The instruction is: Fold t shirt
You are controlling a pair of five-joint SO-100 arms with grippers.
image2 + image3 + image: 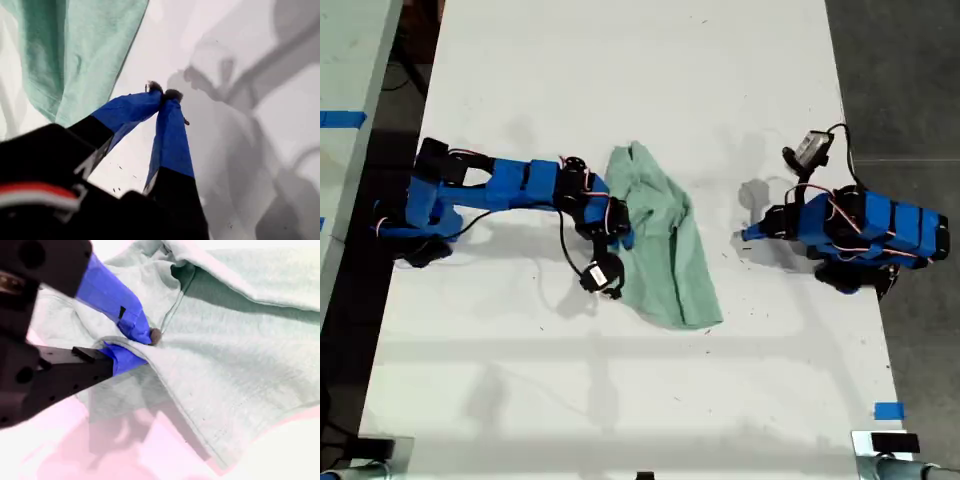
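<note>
On the white table (620, 80), the t shirt (665, 245) lies bunched, wrinkled.

Count on the white table (620, 80): one t shirt (665, 250), pale mint-green, bunched. Two blue arms, one gripper each: my first gripper (744, 236) and my second gripper (622, 240). One strip of blue tape (888, 411) near the exterior view's lower right; another at its left edge (342, 119).

No readable text anywhere.
No words, brands, numbers or signs can be read in any of the three views.
</note>
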